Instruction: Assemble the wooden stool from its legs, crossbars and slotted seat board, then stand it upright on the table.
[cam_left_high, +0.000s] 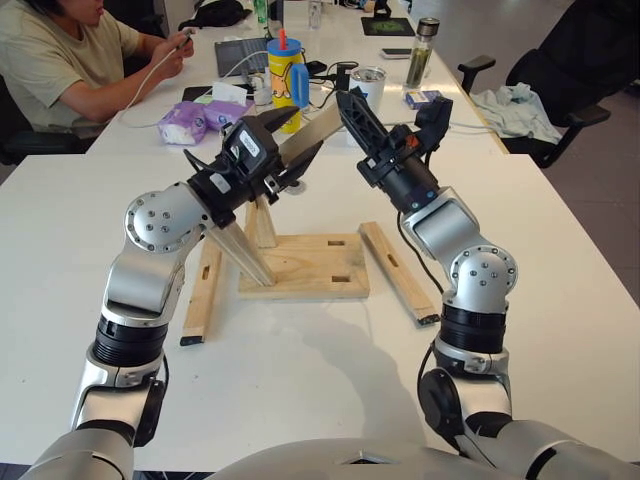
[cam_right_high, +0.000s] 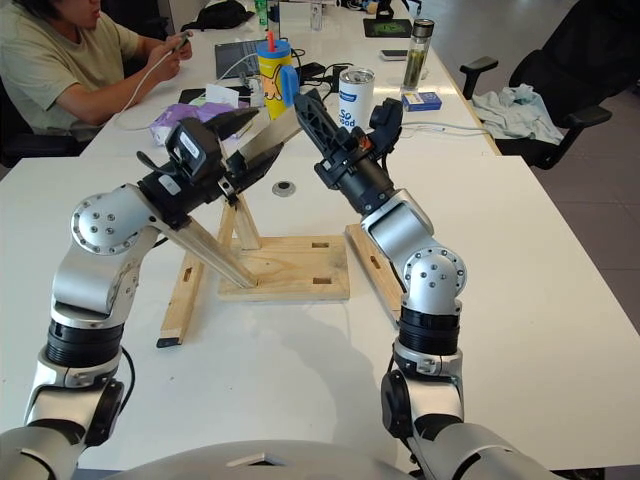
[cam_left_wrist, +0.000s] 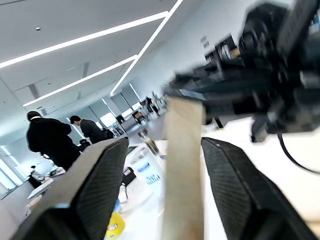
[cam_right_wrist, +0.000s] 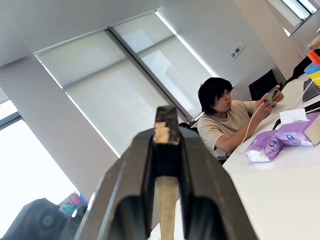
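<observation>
The right gripper (cam_left_high: 346, 102) was clenched on the far end of a wooden crossbar (cam_left_high: 325, 123), raised above the slotted seat board (cam_left_high: 310, 268) lying flat on the table (cam_left_high: 560, 230). The left gripper (cam_left_high: 298, 138) straddled the crossbar, jaws spread.

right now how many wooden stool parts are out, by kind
slotted seat board: 1
flat bars: 2
leaning bars: 2
held bar in right gripper: 1
crossbar joining the leaning bars: 1
total: 7
</observation>
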